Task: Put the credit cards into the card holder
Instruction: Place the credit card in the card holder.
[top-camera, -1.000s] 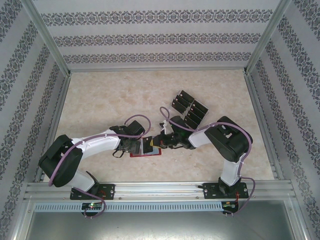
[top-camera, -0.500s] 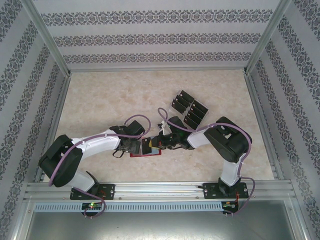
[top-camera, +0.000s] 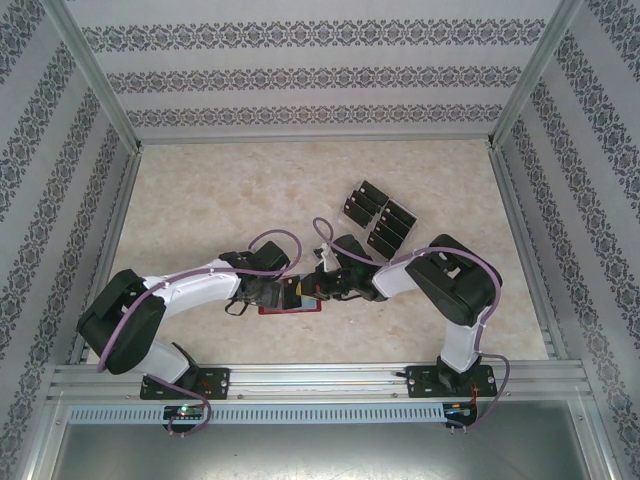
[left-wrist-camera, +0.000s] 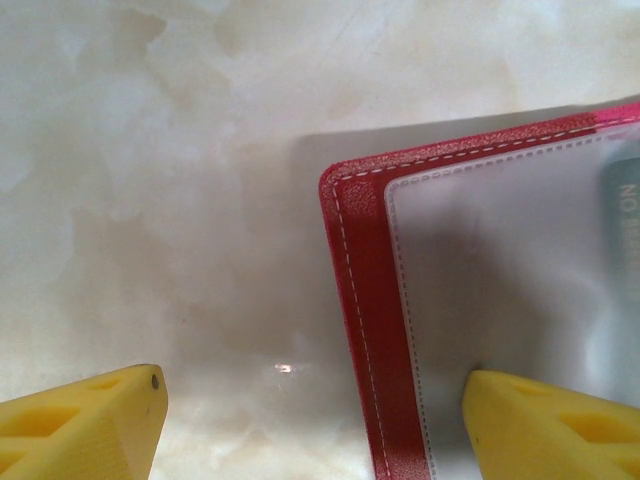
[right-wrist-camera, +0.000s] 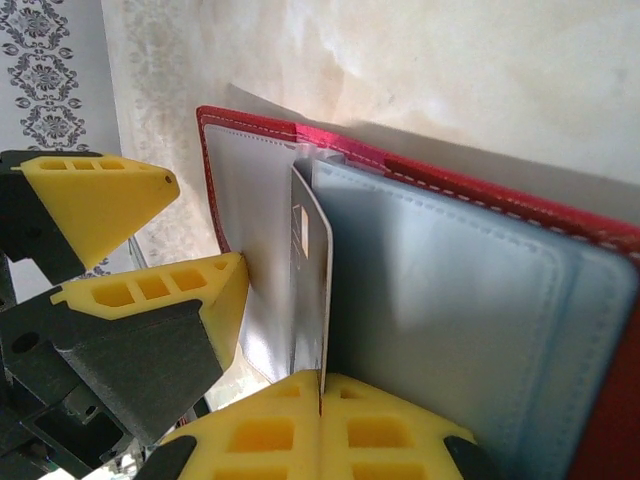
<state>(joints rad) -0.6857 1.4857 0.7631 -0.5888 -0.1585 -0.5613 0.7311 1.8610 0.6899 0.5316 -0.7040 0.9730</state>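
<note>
From above, your right gripper is sitting a little further left than a second ago, already at the card holder between the arms. The spare cards are waiting well behind.

At the left wrist, your left gripper is standing wide, one finger pinning the pale inner panel.

At the right wrist, the jaws are pinching a credit card, and its edge is entering beside the grey-blue pocket. Insertion looks under way.
</note>
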